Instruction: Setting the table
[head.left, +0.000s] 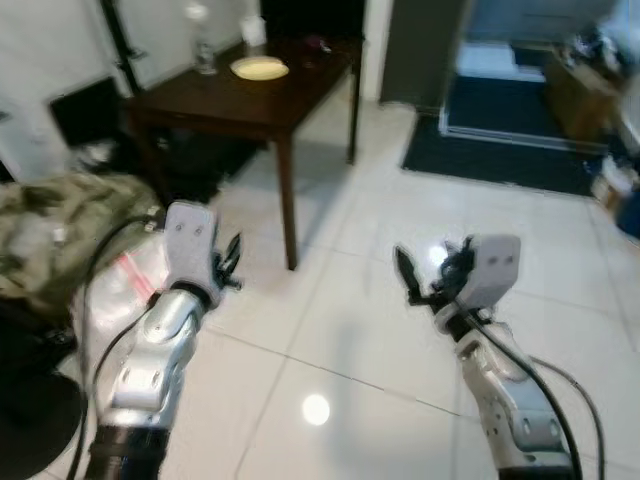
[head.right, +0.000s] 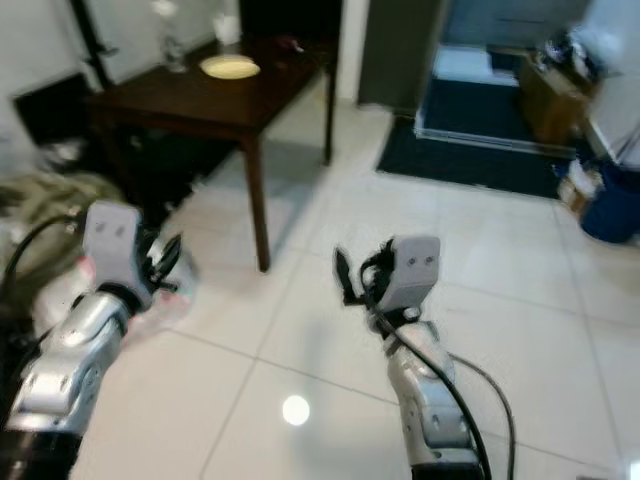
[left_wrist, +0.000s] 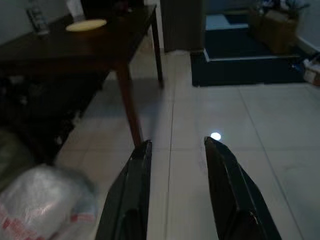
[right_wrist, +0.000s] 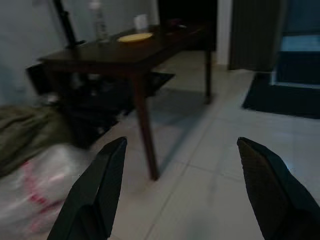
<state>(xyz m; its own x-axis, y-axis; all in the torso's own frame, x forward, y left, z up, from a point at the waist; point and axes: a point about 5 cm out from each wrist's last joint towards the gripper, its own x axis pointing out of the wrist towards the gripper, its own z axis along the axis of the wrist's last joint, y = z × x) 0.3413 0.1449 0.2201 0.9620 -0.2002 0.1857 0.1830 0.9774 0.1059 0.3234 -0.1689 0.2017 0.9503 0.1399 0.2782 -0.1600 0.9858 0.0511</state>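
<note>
Plate, pale yellow, sits on dark desk ahead to my left, nothing visible on it; clear bottle stands nearby. My left fingers slightly apart, holding nothing. My right fingers spread wide, holding nothing, over tiled floor.

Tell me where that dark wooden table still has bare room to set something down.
The near half of the dark wooden table, from its front corner back to the pale yellow round plate, is bare. The far end is crowded: the plate, a clear plastic bottle and a white cup sit together there.
</note>
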